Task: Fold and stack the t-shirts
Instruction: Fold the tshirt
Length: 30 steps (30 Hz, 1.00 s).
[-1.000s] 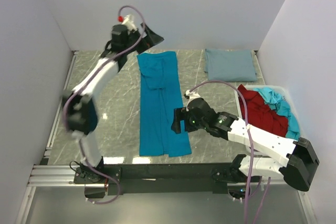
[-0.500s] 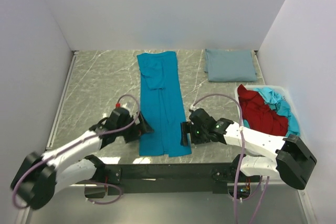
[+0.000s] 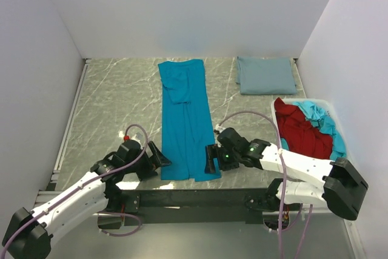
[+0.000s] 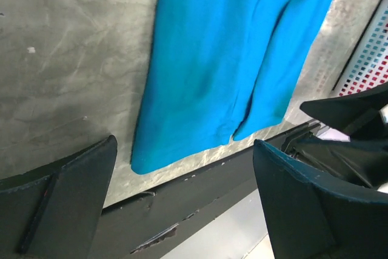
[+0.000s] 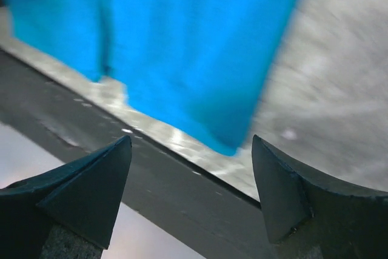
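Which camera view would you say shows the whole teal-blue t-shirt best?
The top external view: the teal-blue t-shirt lies in full, a long folded strip. Both wrist views catch only its near hem and corners.

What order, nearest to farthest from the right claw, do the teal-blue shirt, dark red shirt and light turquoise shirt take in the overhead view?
1. Teal-blue shirt, flat mid-table, its near corner by the right claw.
2. Dark red shirt, to the right, in the white bin, left half.
3. Light turquoise shirt, farther right in that bin, past the red one.
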Each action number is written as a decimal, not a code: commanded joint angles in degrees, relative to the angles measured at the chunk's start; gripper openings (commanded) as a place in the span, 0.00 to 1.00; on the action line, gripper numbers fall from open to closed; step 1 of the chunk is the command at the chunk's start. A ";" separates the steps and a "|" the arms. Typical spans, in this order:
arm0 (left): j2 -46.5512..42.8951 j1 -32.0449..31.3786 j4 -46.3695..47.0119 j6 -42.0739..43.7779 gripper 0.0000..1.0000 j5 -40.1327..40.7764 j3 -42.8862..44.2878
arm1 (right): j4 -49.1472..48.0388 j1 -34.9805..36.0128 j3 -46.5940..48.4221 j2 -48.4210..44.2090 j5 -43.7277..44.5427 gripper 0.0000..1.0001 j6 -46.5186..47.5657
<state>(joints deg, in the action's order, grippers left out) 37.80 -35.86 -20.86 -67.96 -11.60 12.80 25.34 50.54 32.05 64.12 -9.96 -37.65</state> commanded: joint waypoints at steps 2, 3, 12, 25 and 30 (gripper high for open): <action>-2.12 -0.27 -1.11 -1.12 0.99 -0.36 -0.58 | -2.23 5.43 8.53 4.07 3.01 0.83 3.11; -2.38 -0.27 -1.02 -1.29 0.99 -0.36 -0.75 | -1.97 6.40 9.51 6.52 3.71 0.83 3.11; -2.73 -0.27 -0.32 -1.82 0.99 -0.97 -2.16 | -2.49 15.19 17.34 20.33 8.46 0.54 1.44; -3.35 -0.35 -0.67 -1.47 0.99 -0.53 -2.86 | -1.61 17.74 18.57 28.08 11.62 0.35 -2.78; -4.66 -0.35 -1.90 -1.47 1.00 -0.27 -3.22 | 0.14 18.27 19.80 28.17 13.29 0.04 -3.83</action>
<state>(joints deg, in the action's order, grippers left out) 33.67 -35.99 -20.78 -69.71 -12.19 10.70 23.88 67.92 49.93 91.94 0.45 -40.01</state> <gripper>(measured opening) 0.994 0.081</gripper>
